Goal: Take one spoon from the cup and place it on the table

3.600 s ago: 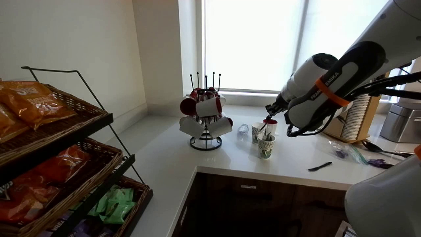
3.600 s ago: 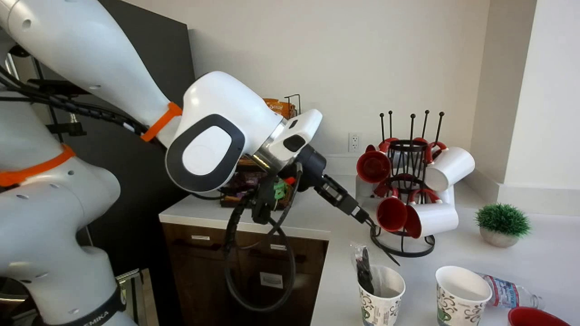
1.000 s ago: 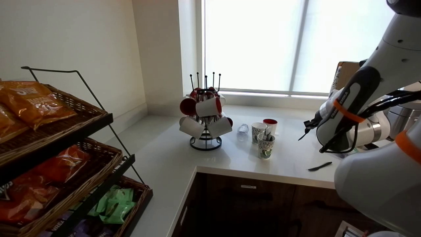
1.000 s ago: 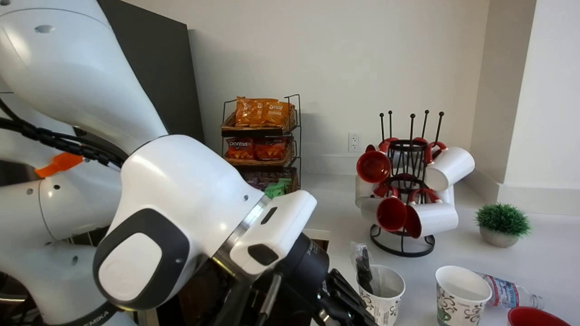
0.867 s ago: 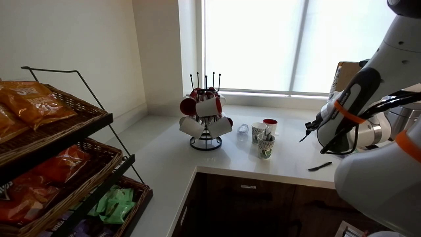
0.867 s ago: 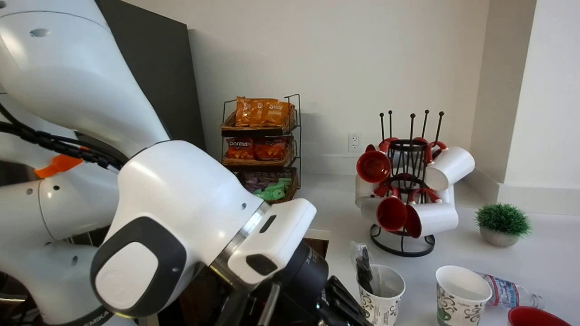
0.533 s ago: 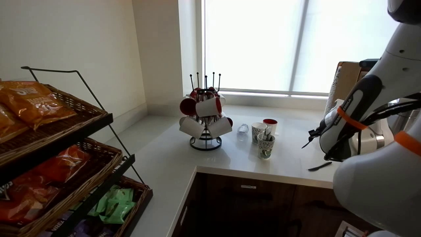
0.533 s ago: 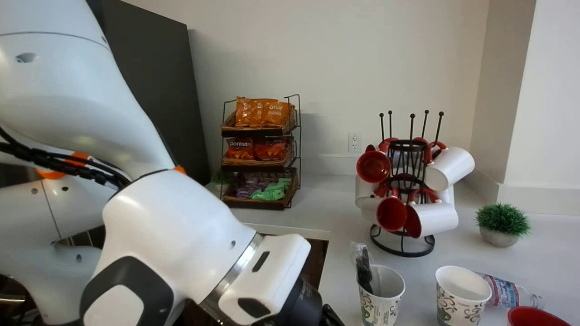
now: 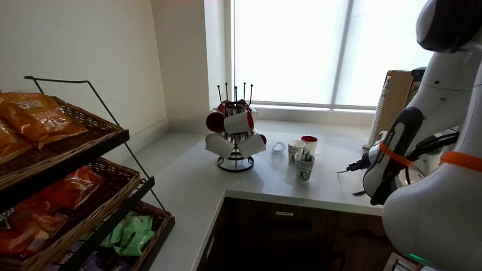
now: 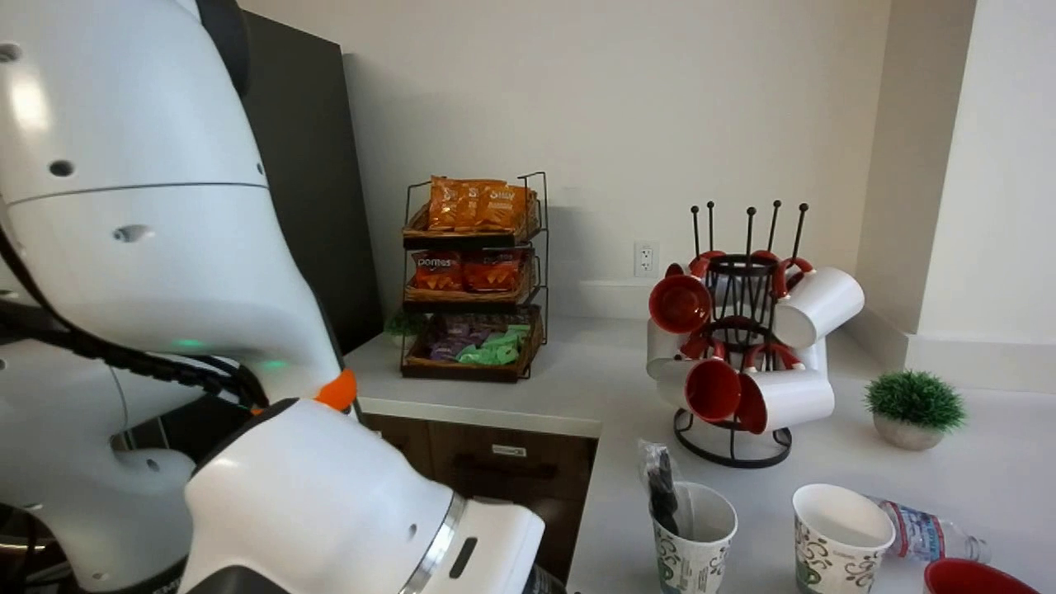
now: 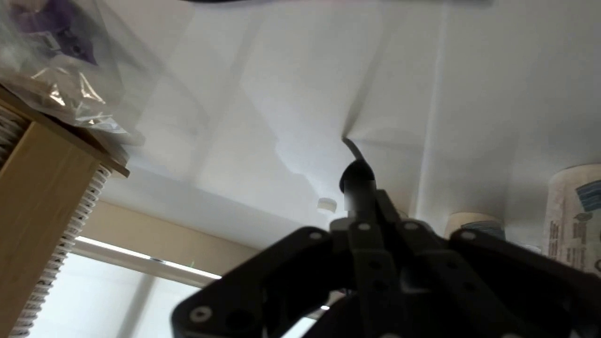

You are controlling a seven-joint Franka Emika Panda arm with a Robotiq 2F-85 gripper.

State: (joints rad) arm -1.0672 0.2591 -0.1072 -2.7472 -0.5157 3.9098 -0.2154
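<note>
My gripper (image 9: 354, 166) is shut on a dark spoon (image 9: 342, 172), to the right of the cups and low over the off-white table (image 9: 260, 184). In the wrist view the gripper (image 11: 368, 199) holds the spoon (image 11: 355, 152) pointing forward, its thin tip meeting its shadow on the table (image 11: 291, 103). I cannot tell whether it touches. The patterned paper cup (image 9: 304, 171) stands upright with wrapped dark utensils in it; in an exterior view the cup (image 10: 693, 565) and utensils (image 10: 662, 495) show clearly. There the fingers are out of frame.
A black knife (image 9: 359, 193) lies on the table beside the arm. Another paper cup (image 10: 843, 540), a red-lined mug (image 9: 309, 145), a bottle (image 9: 278, 148) and a mug rack (image 9: 235, 158) stand nearby. A wooden lid rack (image 11: 47, 211) and clear bag (image 11: 70, 80) are close.
The gripper has carried the spoon away from above the cups to beside them. In the last second it has lowered, and the spoon has tilted nearly level. The cups have not moved.
</note>
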